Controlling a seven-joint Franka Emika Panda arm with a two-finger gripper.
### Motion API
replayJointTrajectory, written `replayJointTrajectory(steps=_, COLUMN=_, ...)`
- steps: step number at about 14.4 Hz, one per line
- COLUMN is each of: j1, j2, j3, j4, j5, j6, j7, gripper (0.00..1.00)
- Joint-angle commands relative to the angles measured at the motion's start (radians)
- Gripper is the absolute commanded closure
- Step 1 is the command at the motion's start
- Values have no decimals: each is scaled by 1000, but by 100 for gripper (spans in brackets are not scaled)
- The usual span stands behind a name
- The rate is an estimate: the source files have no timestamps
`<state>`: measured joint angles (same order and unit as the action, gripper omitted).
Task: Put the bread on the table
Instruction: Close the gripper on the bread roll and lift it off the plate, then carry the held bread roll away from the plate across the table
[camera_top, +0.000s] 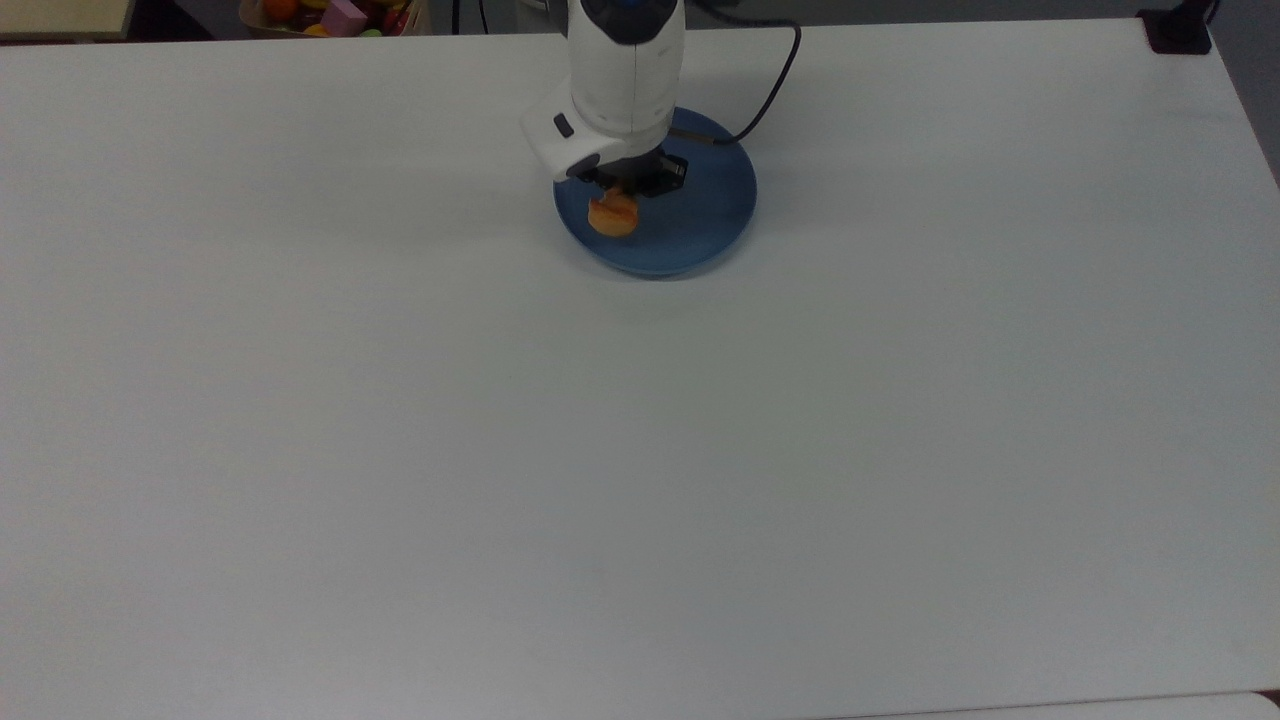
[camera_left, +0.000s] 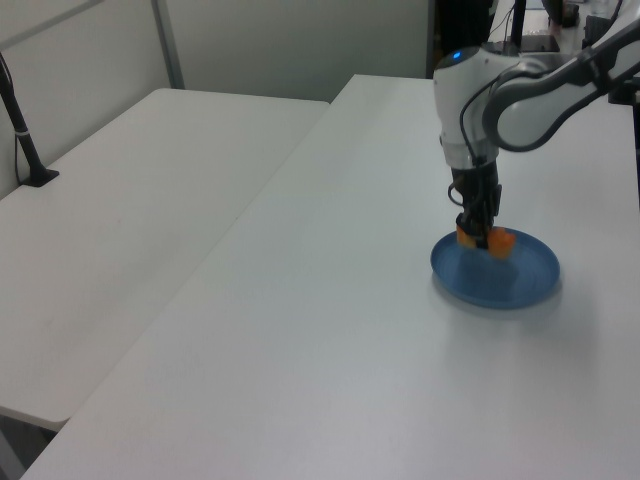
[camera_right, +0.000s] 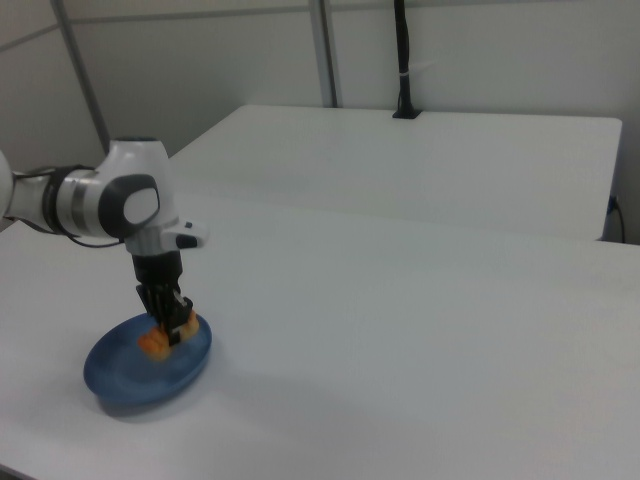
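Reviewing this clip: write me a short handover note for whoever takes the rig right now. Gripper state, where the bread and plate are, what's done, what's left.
Gripper: shut on the bread, pointing straight down above the blue plate.
Bread: held a little above the plate; in the left view it hangs clear of the plate's surface, over the side nearer the top view's left.
Table: wide bare white surface all around the plate.
Done: bread grasped and lifted off the plate.
Left: carry it sideways past the plate's rim, lower it onto the bare table, open the gripper, pull away.
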<state>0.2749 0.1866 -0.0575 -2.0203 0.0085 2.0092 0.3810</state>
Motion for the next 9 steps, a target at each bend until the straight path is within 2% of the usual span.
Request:
replayJointTrajectory(steps=1, j1=1, j2=-131, j3=-12, j4=37, j5=4, j6=-148, j7=-39, gripper=88)
replayJointTrajectory(steps=4, j1=-52, j2=-165, j3=-12, j4=175, j5=24, j6=-314, j7=-102, gripper=86)
replayJointTrajectory(steps=9, j1=-202, j2=-171, j3=-13, j4=305, j5=27, j6=-365, j7=-261, gripper=84)
